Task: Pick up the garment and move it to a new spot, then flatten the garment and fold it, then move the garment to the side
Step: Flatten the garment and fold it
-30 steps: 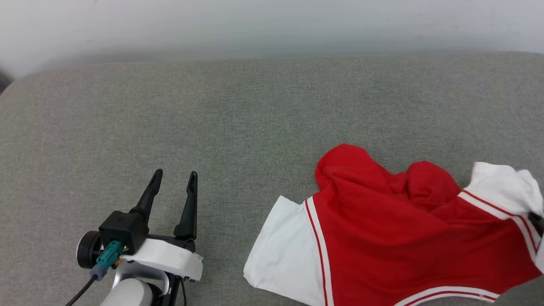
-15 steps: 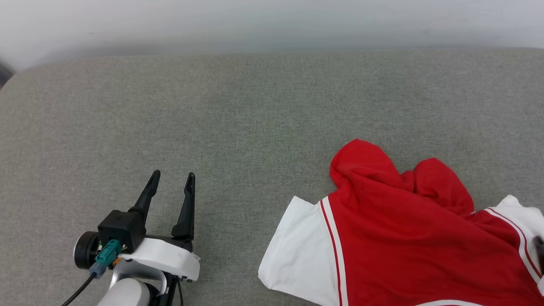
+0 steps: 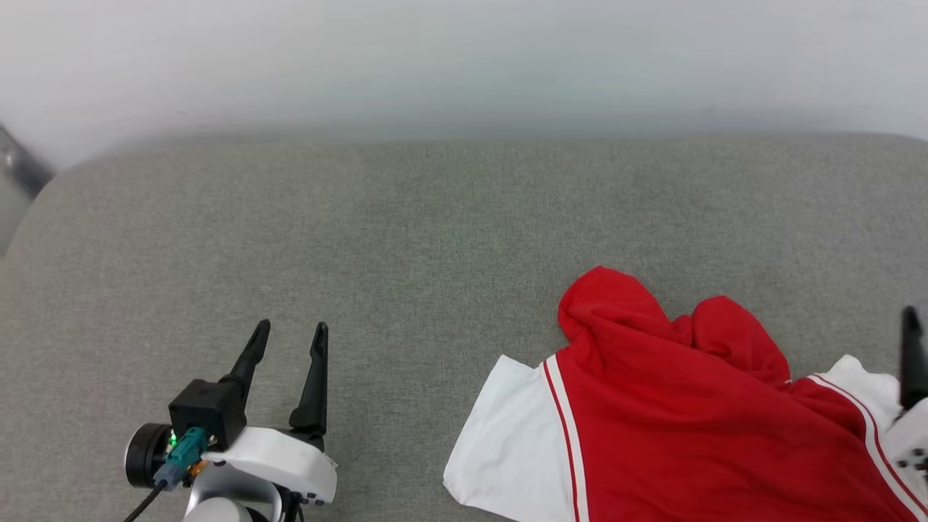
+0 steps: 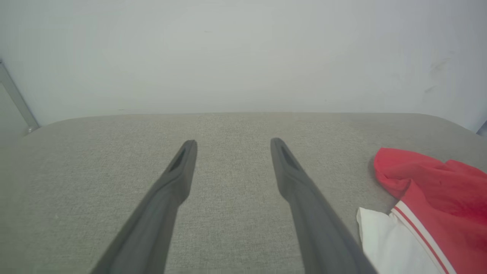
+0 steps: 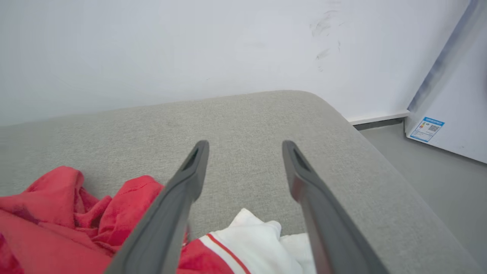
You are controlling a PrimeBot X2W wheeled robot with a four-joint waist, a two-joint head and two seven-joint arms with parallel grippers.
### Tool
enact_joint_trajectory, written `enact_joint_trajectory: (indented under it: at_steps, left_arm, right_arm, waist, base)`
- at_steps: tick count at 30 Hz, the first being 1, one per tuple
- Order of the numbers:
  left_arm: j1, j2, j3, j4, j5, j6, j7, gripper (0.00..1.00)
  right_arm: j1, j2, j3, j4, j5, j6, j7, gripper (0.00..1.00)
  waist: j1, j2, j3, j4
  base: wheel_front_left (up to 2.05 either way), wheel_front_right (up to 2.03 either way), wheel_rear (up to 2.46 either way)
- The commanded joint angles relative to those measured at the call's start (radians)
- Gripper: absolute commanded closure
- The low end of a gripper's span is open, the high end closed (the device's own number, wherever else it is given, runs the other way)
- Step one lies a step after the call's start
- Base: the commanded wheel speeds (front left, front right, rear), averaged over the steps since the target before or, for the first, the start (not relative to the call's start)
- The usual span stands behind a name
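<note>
The right gripper [image 5: 245,146] has its 2 fingers spread wide and holds nothing, above the right end of the grey cushion [image 3: 406,217]. The left gripper [image 4: 232,142] is wide open and empty too, above the cushion's left side. The garment [image 3: 674,420] lies bunched on the cushion's right side, a white sleeve [image 5: 258,239] under the right fingers

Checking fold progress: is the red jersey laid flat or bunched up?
Bunched up. The garment rises in humped red folds at its far edge, with one white sleeve crumpled, not spread smooth.
</note>
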Motion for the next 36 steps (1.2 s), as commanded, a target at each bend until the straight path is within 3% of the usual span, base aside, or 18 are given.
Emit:
enact_joint_trajectory:
  at_steps: [1, 8, 21, 27, 36]
  left_arm:
    - [0.01, 0.001, -0.002, 0.003, -0.001, 0.004, 0.003, 0.0]
    - [0.044, 0.011, -0.008, 0.007, -0.007, 0.016, 0.017, 0.0]
    - [0.057, 0.035, -0.011, 0.015, -0.015, 0.031, 0.06, 0.0]
    - [-0.024, 0.037, -0.07, 0.026, -0.022, -0.031, 0.162, 0.0]
    - [-0.175, 0.067, -0.234, 0.055, -0.034, -0.178, 0.518, 0.0]
  right_arm:
    - [0.019, 0.007, 0.014, -0.012, 0.005, -0.001, -0.01, 0.0]
    - [0.105, 0.027, 0.151, -0.144, 0.011, -0.001, -0.051, 0.0]
    - [0.298, 0.101, 0.26, -0.334, 0.001, -0.001, -0.041, 0.0]
    - [0.306, 0.105, 0.3, -0.384, -0.011, -0.001, -0.046, 0.0]
    - [0.291, 0.11, 0.344, -0.417, -0.019, -0.001, -0.04, 0.0]
  waist:
    - [0.0, 0.0, -0.013, 0.005]
    - [0.0, 0.0, -0.056, 0.012]
    - [0.0, 0.0, -0.1, -0.02]
    - [0.0, 0.0, -0.084, -0.054]
    - [0.0, 0.0, -0.03, -0.106]
  base:
    - [0.0, 0.0, 0.0]
    - [0.0, 0.0, 0.0]
    - [0.0, 0.0, 0.0]
    - [0.0, 0.0, 0.0]
    - [0.0, 0.0, 0.0]
